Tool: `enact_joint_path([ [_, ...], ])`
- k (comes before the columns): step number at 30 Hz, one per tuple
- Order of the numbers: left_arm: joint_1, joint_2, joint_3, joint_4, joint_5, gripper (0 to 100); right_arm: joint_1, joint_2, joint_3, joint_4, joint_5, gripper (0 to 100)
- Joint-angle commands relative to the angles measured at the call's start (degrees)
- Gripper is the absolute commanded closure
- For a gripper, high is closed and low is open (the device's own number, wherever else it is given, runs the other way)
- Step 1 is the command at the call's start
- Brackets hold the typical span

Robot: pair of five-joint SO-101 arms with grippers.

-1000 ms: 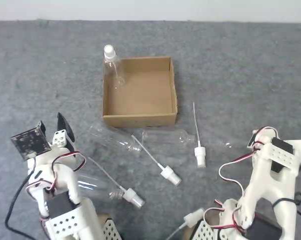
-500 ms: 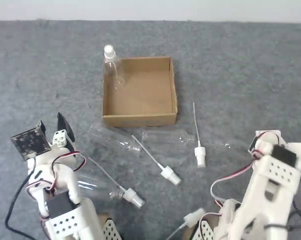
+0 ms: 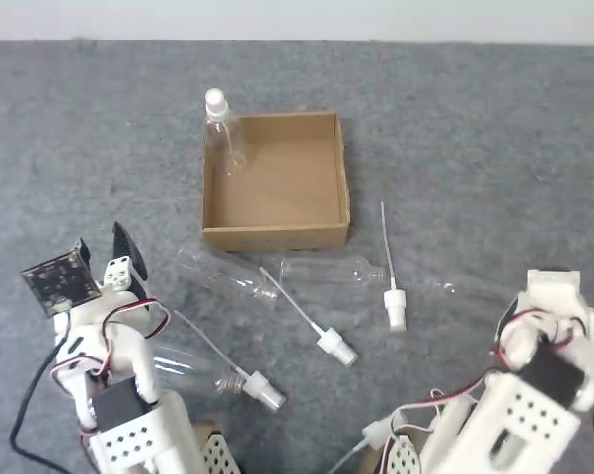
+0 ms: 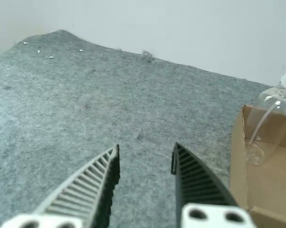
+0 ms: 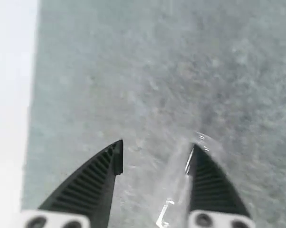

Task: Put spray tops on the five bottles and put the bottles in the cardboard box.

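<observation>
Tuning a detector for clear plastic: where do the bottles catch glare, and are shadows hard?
High view: soft even light, faint shadows; the lying bottles nearly melt into the grey mat, marked by thin highlights. Left wrist view: the standing bottle glints at its shoulder. Right wrist view: small glints on a clear bottle.

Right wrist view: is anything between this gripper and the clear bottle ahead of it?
Nothing visible is. The right gripper is open above bare grey carpet, and the clear bottle lies just ahead, close beside one of its fingers. The nearest loose spray top lies off to the bottle's side.
</observation>
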Motion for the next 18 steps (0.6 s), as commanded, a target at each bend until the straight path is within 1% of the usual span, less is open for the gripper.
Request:
enact_joint_path([
  [1, -0.3, -0.9, -0.2, -1.8, 0.2, 83, 0.7, -8.3, -0.4, 0.5, 1.5, 93.9],
  [9, -0.3, -0.9, -0.2, -1.8, 0.2, 83, 0.7, -17.3, -0.5, 0.7, 1.1, 95.2],
  [12, -0.3, -0.9, -0.2, -1.8, 0.2, 83, 0.6, -19.6, -0.9, 0.1, 1.1, 99.8],
  [18, -0.3, -0.9, -0.2, -1.8, 0.2, 83, 0.4, -24.7, -3.7, 0.7, 1.5, 99.2],
])
